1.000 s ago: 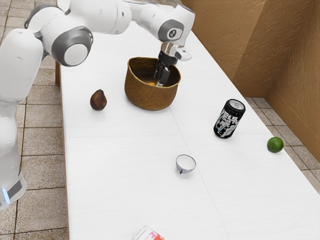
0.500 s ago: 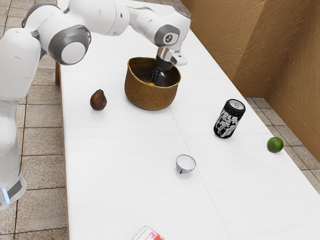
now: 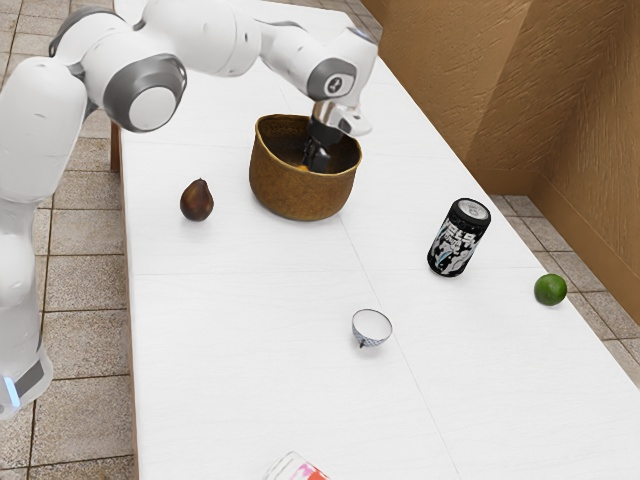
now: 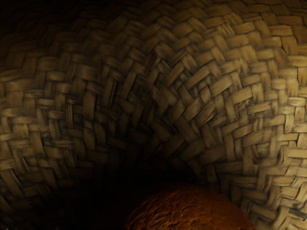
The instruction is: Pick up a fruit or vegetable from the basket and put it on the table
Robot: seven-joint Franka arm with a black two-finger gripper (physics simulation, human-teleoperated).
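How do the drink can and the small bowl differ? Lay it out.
The can is black with pale print; the bowl is white inside with a bluish pattern outside. The can is tall and cylindrical, the bowl low and rounded. The can has a closed top, the bowl an open one. Both sit on the white table.

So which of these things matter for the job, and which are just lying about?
For the job:
gripper
woven basket
orange-brown fruit inside it
table

Just lying about:
dark pear-shaped fruit
black can
small bowl
green fruit
white-and-red item
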